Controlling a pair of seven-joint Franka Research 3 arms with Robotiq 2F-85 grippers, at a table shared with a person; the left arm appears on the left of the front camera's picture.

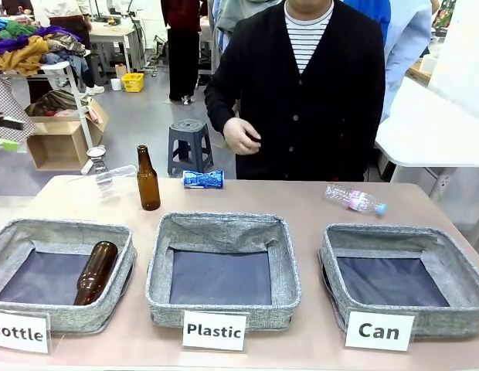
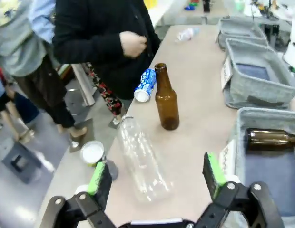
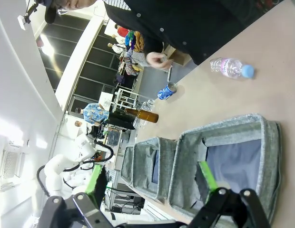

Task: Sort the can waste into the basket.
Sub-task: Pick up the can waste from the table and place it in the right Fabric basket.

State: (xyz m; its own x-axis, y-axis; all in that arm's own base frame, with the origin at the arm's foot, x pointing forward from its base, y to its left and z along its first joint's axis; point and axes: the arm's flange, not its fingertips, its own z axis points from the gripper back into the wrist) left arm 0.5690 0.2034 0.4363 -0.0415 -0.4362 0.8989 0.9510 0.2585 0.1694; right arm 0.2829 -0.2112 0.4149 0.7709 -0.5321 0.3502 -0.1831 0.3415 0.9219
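Front view is showing three grey fabric baskets sitting in a row along the near edge of the tabletop (image 1: 301,202): the Bottle basket (image 1: 62,226) at the left, the Plastic basket (image 1: 224,220) in the middle and the Can basket (image 1: 386,230) at the right, its white sign (image 1: 378,331) reading "Can" and its dark lining lying bare. The blue can (image 1: 202,179) is lying on its side at the far edge of the tabletop, just in front of the person (image 1: 301,93), well apart from the Can basket. An upright brown bottle (image 1: 147,179) is standing just left of it, and a clear bottle (image 1: 108,176) is lying farther left. A small plastic bottle (image 1: 355,200) with a blue cap is lying beyond the Can basket. A second brown bottle (image 1: 95,272) is lying inside the Bottle basket. The person's hand (image 1: 241,137) is held loosely curled in front of the body. In the left wrist view, the left gripper (image 2: 154,178) is hovering above the clear bottle with its green-padded fingers spread wide, pinching nothing; a second can (image 2: 93,153) with a pale top is standing near the tabletop's edge, partly behind one finger. In the right wrist view, the right gripper (image 3: 150,180) is hanging to the right of the Can basket, its fingers likewise spread apart and holding nothing.
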